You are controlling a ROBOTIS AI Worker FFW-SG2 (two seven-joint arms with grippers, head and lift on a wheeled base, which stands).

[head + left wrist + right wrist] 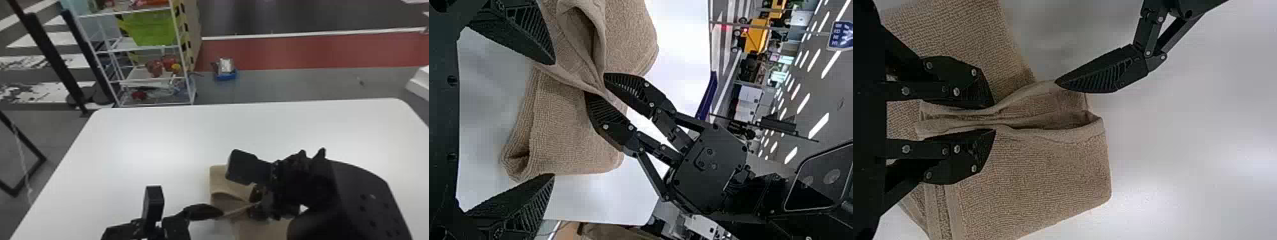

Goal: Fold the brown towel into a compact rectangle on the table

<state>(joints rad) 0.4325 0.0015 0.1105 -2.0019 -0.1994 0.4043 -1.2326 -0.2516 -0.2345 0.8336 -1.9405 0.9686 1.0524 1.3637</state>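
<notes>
Brown terry towel [1043, 180], pinched by black right jaws, could skew if open black left jaws beside it snag.

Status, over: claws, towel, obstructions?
Left claw open, close to towel. Right claw pinching a raised fold. Towel partly folded, lopsided. Claws themselves crowd it.

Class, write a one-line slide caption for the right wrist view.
Right gripper pinching a fold of the brown towel over the white table.
</notes>
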